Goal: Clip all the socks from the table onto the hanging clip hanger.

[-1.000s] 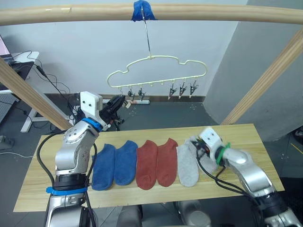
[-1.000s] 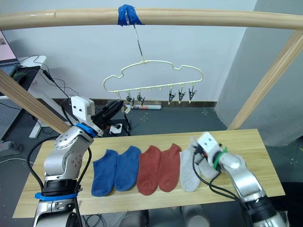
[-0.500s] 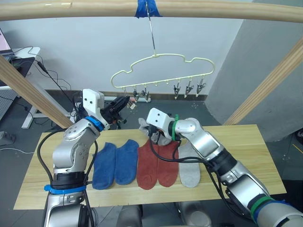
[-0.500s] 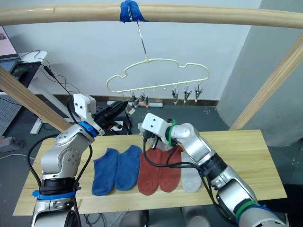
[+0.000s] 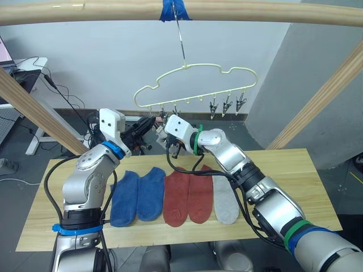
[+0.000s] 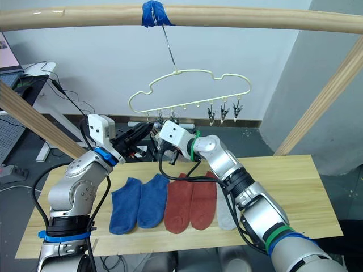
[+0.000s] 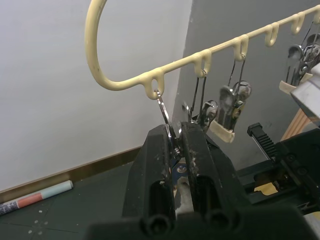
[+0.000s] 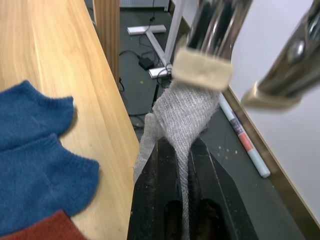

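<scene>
The right hand (image 8: 175, 165) is raised off the table (image 5: 295, 170) to just under the clip hanger (image 5: 195, 82), and a grey sock (image 8: 182, 112) is pinched between its 2 fingers, which are closed tight on the knit. The sock's free end rises from the fingertips and touches the pale tip of a clip (image 8: 202, 67) directly above it. In the left eye view this hand (image 5: 170, 141) sits below the hanger's left end, close beside the left hand (image 5: 148, 123).

The left hand is also lifted to the hanger's left end. In its wrist view its fingers (image 7: 160, 150) are pressed together on the upper part of a metal clip (image 7: 165, 117) that hangs from the first loop of the hanger's bar.

5 socks lie flat in a row on the table, toes toward the robot: 2 blue socks (image 5: 138, 197) on the left, 2 red socks (image 5: 188, 195) in the middle, touching along their sides, and 1 grey sock (image 5: 226, 201) at the right end, partly under the right arm. With the one in the right hand, that makes 2 grey and 6 in all.

The hanger hangs by its long hook from a wooden pole (image 5: 255, 11) at a patch of blue tape (image 5: 170, 8). About 6 clips hang along its bar; none holds a sock.
</scene>
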You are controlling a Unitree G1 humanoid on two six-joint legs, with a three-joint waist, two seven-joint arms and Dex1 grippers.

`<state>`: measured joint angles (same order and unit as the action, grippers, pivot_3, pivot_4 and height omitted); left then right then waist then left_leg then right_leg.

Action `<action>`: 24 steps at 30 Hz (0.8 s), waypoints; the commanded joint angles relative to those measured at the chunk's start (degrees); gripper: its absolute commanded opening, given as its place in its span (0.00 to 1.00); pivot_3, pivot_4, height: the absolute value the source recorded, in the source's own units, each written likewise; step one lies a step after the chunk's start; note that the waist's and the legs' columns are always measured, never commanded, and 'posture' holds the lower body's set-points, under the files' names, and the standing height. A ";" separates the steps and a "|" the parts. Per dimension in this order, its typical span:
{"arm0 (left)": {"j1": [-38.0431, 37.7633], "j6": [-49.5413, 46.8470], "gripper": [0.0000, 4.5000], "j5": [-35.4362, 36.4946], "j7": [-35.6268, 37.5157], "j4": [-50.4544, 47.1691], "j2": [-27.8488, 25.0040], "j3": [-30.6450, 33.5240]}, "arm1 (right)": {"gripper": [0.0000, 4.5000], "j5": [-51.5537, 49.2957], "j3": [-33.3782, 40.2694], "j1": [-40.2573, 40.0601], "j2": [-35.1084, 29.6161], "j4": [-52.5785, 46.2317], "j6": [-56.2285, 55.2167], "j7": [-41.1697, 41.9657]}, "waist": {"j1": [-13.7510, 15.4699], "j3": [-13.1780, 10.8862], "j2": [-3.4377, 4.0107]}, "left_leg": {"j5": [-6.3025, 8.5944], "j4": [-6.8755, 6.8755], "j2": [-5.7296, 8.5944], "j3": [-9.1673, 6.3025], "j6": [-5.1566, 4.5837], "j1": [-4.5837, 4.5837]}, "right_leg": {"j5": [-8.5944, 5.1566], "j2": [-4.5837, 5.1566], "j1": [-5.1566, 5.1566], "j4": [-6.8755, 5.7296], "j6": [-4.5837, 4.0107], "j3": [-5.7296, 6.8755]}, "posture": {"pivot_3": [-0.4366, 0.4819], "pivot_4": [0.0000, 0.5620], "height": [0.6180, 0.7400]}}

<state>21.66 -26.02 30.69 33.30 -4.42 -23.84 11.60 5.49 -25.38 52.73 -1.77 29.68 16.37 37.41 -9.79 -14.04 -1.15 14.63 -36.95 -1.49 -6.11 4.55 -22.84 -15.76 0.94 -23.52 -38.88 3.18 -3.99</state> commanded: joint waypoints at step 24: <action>-2.32 0.73 0.64 -0.60 -1.38 -1.59 -0.90 1.51 | 0.18 -1.59 3.59 -0.24 4.15 -5.11 0.16 1.12 | -0.11 0.00 0.00 | -0.01 -0.01 0.00 0.00 0.01 0.01 | 0.00 0.00 -0.02 -0.06 0.00 -0.01 | 0.24 0.38 0.91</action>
<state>19.59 -26.05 30.27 31.94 -4.08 -23.91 12.21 4.67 -22.38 52.32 1.41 27.07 16.75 38.38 -9.90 -14.04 -1.15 14.62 -36.97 -1.49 -6.11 4.55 -22.84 -15.76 0.94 -23.54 -38.95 3.18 -3.99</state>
